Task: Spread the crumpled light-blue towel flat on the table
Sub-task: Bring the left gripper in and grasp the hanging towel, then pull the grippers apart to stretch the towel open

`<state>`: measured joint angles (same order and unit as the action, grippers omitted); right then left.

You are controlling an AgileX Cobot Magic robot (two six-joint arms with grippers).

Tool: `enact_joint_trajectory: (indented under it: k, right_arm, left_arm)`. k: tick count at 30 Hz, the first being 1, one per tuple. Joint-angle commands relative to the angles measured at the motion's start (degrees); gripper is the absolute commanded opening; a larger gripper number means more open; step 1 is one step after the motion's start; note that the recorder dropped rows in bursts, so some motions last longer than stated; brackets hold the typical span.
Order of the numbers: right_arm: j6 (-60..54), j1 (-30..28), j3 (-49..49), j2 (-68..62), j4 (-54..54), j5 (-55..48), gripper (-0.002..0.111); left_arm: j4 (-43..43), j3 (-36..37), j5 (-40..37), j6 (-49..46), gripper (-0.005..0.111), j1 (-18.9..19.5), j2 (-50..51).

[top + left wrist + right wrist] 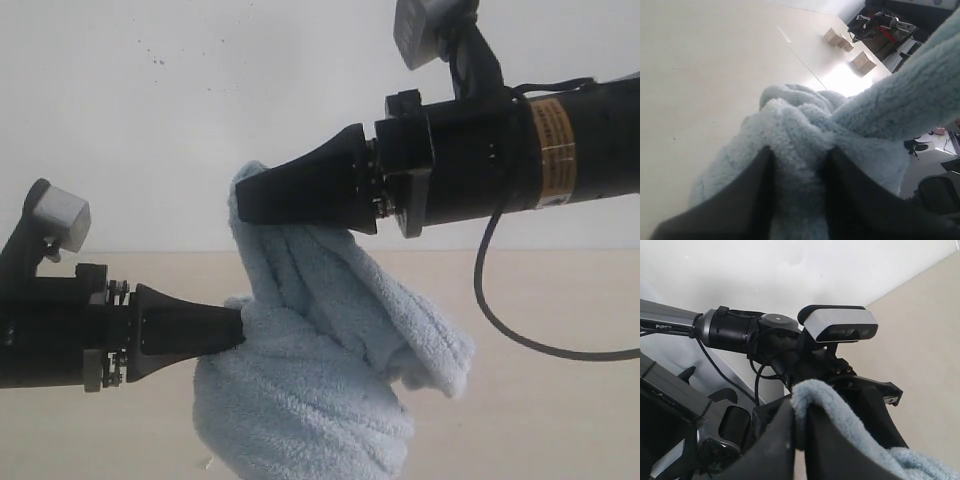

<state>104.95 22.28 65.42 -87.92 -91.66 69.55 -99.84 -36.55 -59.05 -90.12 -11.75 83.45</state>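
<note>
The light-blue towel (310, 370) hangs bunched in folds above the beige table (560, 420), held by both arms. My right gripper (245, 200) comes in from the right, higher up, shut on the towel's top edge; in the right wrist view that edge (812, 392) curls over the pinched fingertips of the gripper (800, 407). Lower at the left, my left gripper (240, 330) is closing on a thick fold of the towel. The left wrist view shows fluffy cloth (800, 130) filling the gap between the black fingers of that gripper (799, 155).
A white wall (200, 100) rises behind the table. A black cable (500, 320) loops under the right arm. In the left wrist view, small wooden blocks (862, 61) sit near the table's far edge, with equipment beyond. The left arm's camera (840, 326) appears in the right wrist view.
</note>
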Motion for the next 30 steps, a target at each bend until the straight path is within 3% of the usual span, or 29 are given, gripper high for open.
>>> enact_joint_trajectory:
  k: [1, 7, 10, 17, 26, 30]
  right_arm:
    - [-1.84, 0.12, -0.04, 0.58, 2.61, -1.19, 0.001]
    - [-2.11, -3.18, -0.04, 0.58, 2.61, -3.21, 0.001]
    - [-1.74, -10.67, -0.04, 0.58, 1.57, -2.38, 0.001]
    - [-0.11, -29.19, -0.04, 0.67, 1.35, 0.41, 0.001]
    - [1.28, -28.29, -0.04, 0.67, -0.39, 0.41, 0.001]
    - [4.78, -28.46, -0.04, 0.67, -8.29, 0.41, 0.001]
  left_arm:
    - [-0.11, -0.05, -0.92, 0.55, 0.004, -0.35, 0.83]
    - [9.12, -0.05, -3.91, 1.48, 0.004, -0.35, 0.83]
    - [14.02, -0.05, -4.17, 2.74, 0.004, -0.23, 0.83]
    - [14.89, -0.05, -3.94, 2.74, 0.004, -0.13, 0.83]
    - [14.89, -0.05, -3.94, 2.74, 0.004, -0.13, 0.83]
    - [14.87, -0.05, -5.12, 2.74, 0.004, -0.13, 0.83]
